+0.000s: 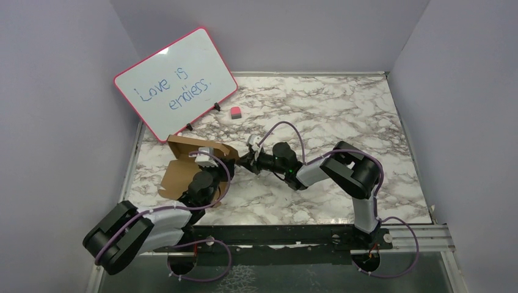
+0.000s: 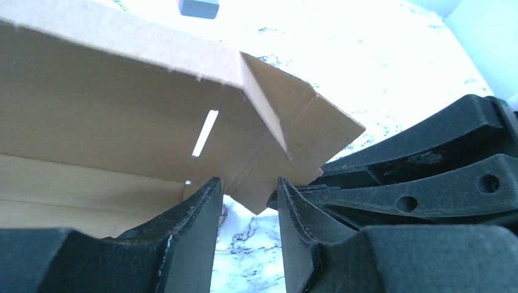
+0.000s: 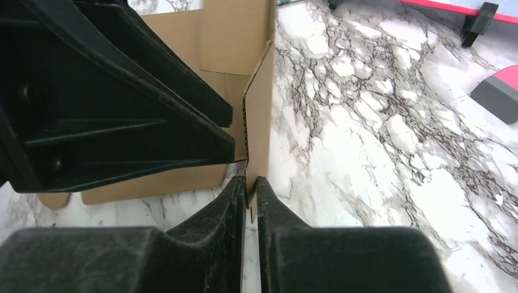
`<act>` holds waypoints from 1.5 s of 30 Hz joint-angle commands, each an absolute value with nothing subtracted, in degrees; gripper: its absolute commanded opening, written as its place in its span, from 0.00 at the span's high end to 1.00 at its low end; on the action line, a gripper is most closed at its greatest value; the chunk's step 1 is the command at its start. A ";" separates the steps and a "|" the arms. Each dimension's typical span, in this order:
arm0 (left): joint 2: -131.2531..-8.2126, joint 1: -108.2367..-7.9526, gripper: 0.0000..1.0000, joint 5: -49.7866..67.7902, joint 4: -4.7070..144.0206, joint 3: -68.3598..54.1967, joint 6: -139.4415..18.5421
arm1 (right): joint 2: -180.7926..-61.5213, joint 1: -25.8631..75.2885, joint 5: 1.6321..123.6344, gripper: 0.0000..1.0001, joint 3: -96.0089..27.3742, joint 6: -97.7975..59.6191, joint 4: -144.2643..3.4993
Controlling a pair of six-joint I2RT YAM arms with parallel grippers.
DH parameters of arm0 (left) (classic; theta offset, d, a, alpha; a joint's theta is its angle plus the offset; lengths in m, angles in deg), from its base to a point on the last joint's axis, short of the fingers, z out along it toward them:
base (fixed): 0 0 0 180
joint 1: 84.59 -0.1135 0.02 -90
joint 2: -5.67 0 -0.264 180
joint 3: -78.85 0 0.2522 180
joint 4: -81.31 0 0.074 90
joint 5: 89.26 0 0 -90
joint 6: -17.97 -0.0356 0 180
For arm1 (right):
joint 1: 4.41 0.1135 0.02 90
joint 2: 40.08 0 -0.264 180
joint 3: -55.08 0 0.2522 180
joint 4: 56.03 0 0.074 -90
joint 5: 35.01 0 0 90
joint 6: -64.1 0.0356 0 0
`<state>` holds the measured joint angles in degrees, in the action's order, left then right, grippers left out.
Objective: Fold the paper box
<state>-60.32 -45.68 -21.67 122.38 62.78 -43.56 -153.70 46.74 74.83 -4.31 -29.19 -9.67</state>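
The paper box [image 1: 183,168] is brown cardboard, partly folded, at the table's left. Its inside wall with a slot [image 2: 122,116] fills the left wrist view, and a pointed flap corner [image 2: 293,140] hangs just past my fingertips. My left gripper [image 2: 247,183] is open, with marble showing through the gap and nothing pinched. From above, the left gripper [image 1: 206,174] sits at the box's near right side. My right gripper [image 3: 247,182] is shut on the thin edge of an upright flap [image 3: 259,110]. The right gripper [image 1: 241,162] reaches in from the right.
A pink-rimmed whiteboard [image 1: 174,82] leans at the back left. A small pink and grey eraser [image 1: 235,112] lies in front of it, and the eraser [image 3: 498,97] shows again at the right. Grey walls enclose the table on three sides.
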 commanded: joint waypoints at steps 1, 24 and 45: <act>-52.72 -45.65 0.59 -25.69 109.21 63.56 -41.16 | -154.41 46.91 75.90 0.88 -5.96 -29.95 -9.92; -46.67 -48.23 0.61 -24.79 86.44 55.08 -36.43 | -147.32 33.90 80.24 0.99 -4.10 -39.83 -20.12; -71.28 -49.26 0.65 -16.85 97.26 50.50 -37.49 | -147.00 32.88 76.07 0.96 -0.73 -32.78 -17.04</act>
